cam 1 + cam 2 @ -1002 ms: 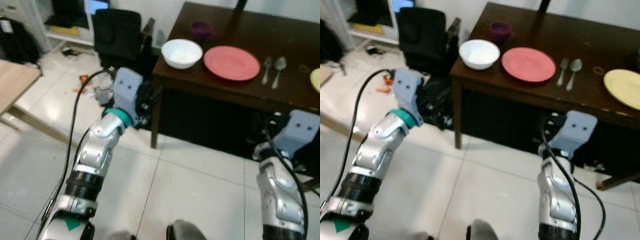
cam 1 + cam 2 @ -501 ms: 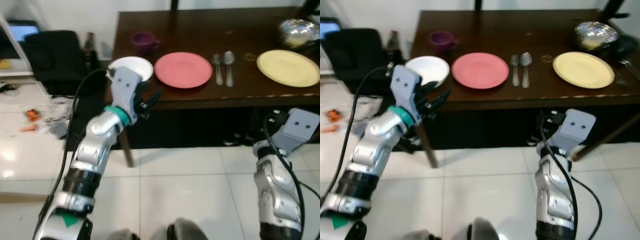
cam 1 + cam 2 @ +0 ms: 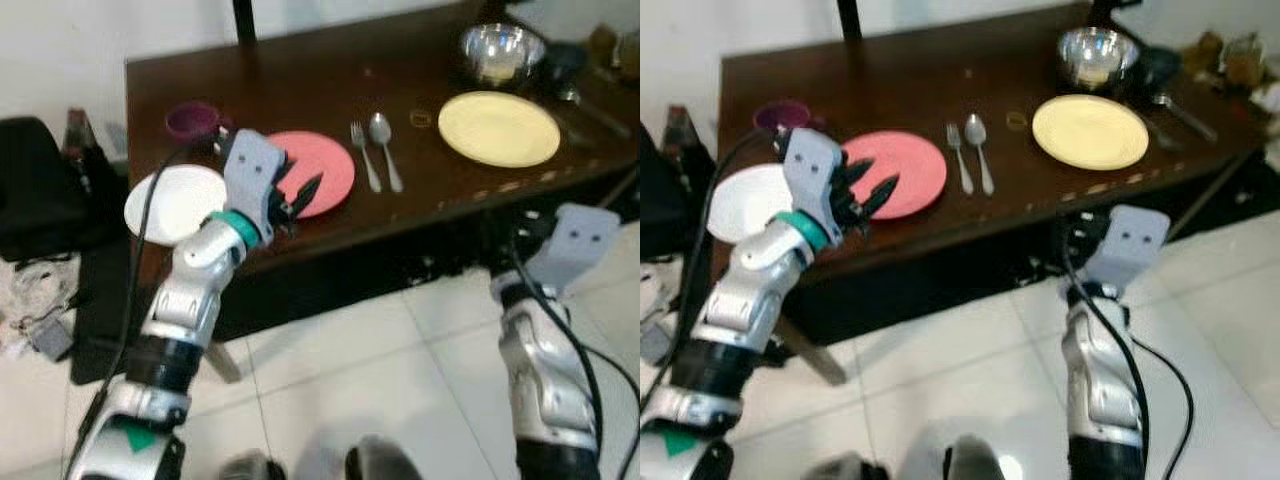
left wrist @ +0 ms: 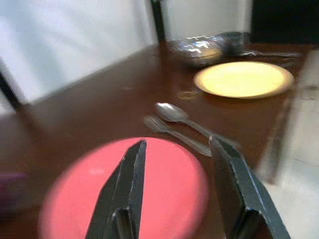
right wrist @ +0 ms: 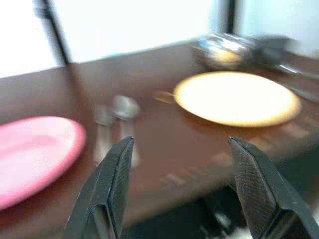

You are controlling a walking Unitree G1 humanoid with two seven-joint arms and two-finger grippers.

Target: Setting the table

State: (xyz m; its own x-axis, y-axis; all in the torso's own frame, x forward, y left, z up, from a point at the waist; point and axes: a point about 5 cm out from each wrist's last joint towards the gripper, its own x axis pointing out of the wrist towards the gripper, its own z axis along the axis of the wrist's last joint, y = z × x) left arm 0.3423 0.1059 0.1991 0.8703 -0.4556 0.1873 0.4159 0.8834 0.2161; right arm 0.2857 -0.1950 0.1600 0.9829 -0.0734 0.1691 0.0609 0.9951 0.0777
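A dark wooden table (image 3: 300,80) carries a purple cup (image 3: 192,120), a white bowl (image 3: 175,200), a pink plate (image 3: 330,160), a fork (image 3: 364,165) beside a spoon (image 3: 385,150), a yellow plate (image 3: 498,127) and a metal bowl (image 3: 500,48). My left gripper (image 3: 302,185) is open and empty, hovering at the pink plate's near-left rim, between bowl and plate. In the left wrist view its fingers (image 4: 124,189) frame the pink plate (image 4: 149,199). My right gripper (image 5: 182,154) is open and empty, low in front of the table edge, facing the yellow plate (image 5: 237,97).
A black chair (image 3: 40,190) and loose clutter (image 3: 30,290) are on the floor left of the table. A table leg (image 3: 225,360) stands under the near-left corner. White tiles (image 3: 400,340) spread in front. A small ring (image 3: 420,118) lies beside the spoon.
The camera has swung right, so the whole table now shows. My left gripper has gone from beside the table's left corner to above the pink plate's rim. The right arm stays low.
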